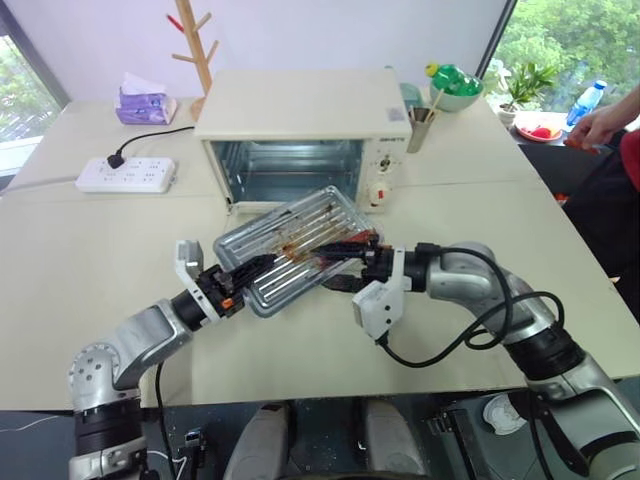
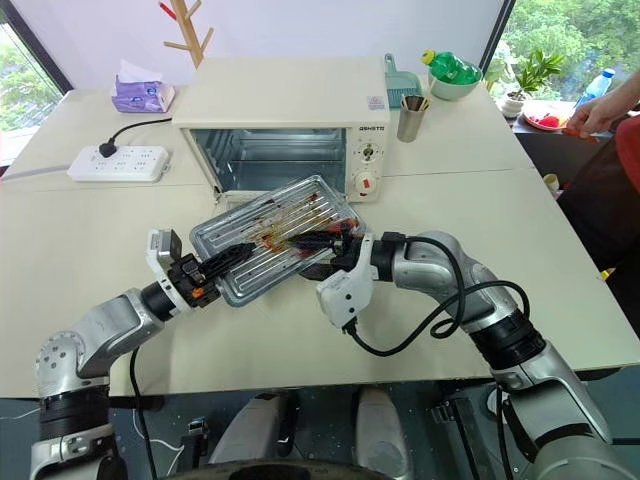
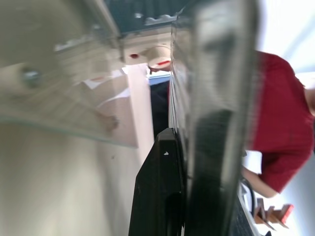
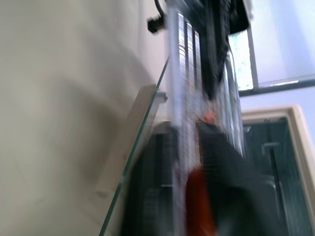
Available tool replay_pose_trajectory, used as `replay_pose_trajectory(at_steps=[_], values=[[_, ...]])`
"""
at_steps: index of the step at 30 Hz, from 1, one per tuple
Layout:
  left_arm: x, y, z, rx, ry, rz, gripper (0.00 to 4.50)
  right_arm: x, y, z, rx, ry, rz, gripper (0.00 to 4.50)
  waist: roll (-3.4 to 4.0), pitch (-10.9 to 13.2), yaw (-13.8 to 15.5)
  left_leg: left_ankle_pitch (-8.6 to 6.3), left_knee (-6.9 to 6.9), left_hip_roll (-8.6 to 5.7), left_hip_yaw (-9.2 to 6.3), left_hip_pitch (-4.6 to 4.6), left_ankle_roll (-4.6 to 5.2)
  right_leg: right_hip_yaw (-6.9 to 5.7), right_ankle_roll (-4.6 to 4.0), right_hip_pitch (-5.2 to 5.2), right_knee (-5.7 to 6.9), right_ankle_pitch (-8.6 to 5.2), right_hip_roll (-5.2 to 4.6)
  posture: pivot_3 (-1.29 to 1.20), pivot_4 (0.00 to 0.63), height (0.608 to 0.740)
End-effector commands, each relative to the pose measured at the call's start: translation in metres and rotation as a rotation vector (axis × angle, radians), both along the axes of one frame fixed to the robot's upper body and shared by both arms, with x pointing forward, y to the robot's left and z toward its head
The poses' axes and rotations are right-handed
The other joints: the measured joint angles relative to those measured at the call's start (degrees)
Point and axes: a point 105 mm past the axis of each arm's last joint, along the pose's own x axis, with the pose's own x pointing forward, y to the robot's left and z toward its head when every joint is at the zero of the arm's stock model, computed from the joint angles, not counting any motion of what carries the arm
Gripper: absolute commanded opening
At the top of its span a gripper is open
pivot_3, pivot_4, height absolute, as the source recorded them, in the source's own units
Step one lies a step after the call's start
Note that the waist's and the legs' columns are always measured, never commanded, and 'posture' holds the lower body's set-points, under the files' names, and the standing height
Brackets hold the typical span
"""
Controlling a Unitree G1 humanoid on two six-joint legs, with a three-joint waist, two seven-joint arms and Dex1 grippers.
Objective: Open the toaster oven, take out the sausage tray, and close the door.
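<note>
The cream toaster oven (image 1: pixel 300 105) stands open at the back of the table, its cavity bare. Its glass door (image 3: pixel 69 98) lies folded down in front of it, and I see it beneath the tray. The silver, grease-stained sausage tray (image 1: pixel 290 240) hangs tilted in the air in front of the oven, between both arms. My left gripper (image 1: pixel 250 272) is shut on the tray's left edge. My right gripper (image 1: pixel 338 262) is at the tray's right end, where the red sausage (image 4: pixel 199 206) lies.
A power strip (image 1: pixel 126 174) and a tissue box (image 1: pixel 146 102) sit at the back left, next to a wooden stand (image 1: pixel 197 50). A metal cup (image 1: pixel 421 128) and a green bowl (image 1: pixel 457 85) stand right of the oven. A person's hand (image 1: pixel 600 125) is at the far right.
</note>
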Motion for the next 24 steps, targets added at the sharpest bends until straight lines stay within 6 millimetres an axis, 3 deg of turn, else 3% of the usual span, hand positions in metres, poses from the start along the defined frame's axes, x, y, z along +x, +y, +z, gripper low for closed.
replay_pose_trajectory(at_steps=[1, 5, 9, 18, 24], values=[[-0.006, 0.009, 0.008, -0.007, -0.041, 0.029, 0.0, -0.013, -0.004, 0.02, 0.058, -0.015, 0.033, 2.65, 0.0, 0.0, 0.0, 0.0, -0.01, 0.0, 0.0, 0.0, 0.0, 0.01, 0.0, 0.0, -0.01, 0.0, 0.0, 0.0, 0.15, 0.74], [-0.013, 0.015, 0.008, 0.001, -0.051, 0.058, 0.0, -0.018, -0.02, 0.028, 0.119, 0.074, 0.0, 2.65, -0.01, 0.0, 0.1, -0.05, -0.02, 0.0, 0.01, -0.03, 0.08, 0.04, 0.01, 0.01, -0.12, -0.01, -0.02, 0.0, 0.15, 0.74], [-0.021, 0.028, 0.013, -0.01, -0.086, 0.143, 0.0, -0.011, -0.044, 0.024, 0.193, 0.239, -0.119, 2.65, -0.01, 0.0, 0.1, -0.08, -0.06, 0.04, -0.01, -0.02, 0.13, 0.04, -0.05, 0.19, -0.47, -0.04, 0.0, 0.0, 0.15, 0.74], [-0.059, 0.053, 0.012, -0.069, -0.096, 0.401, 0.0, 0.033, -0.104, 0.0, 0.341, 0.477, -0.466, 2.65, -0.01, 0.0, 0.3, -0.25, -0.03, -0.02, 0.11, 0.02, 0.39, 0.02, -0.05, 0.49, -0.93, -0.04, -0.3, 0.0, 0.15, 0.74], [-0.085, 0.079, 0.014, -0.125, -0.094, 0.655, 0.0, 0.06, -0.118, -0.024, 0.36, 0.569, -0.592, 2.65, -0.04, 0.0, 0.3, -0.29, -0.01, -0.02, 0.19, 0.02, 0.43, 0.01, -0.05, 0.57, -1.11, -0.04, -0.37, 0.0, 0.15, 0.74]])
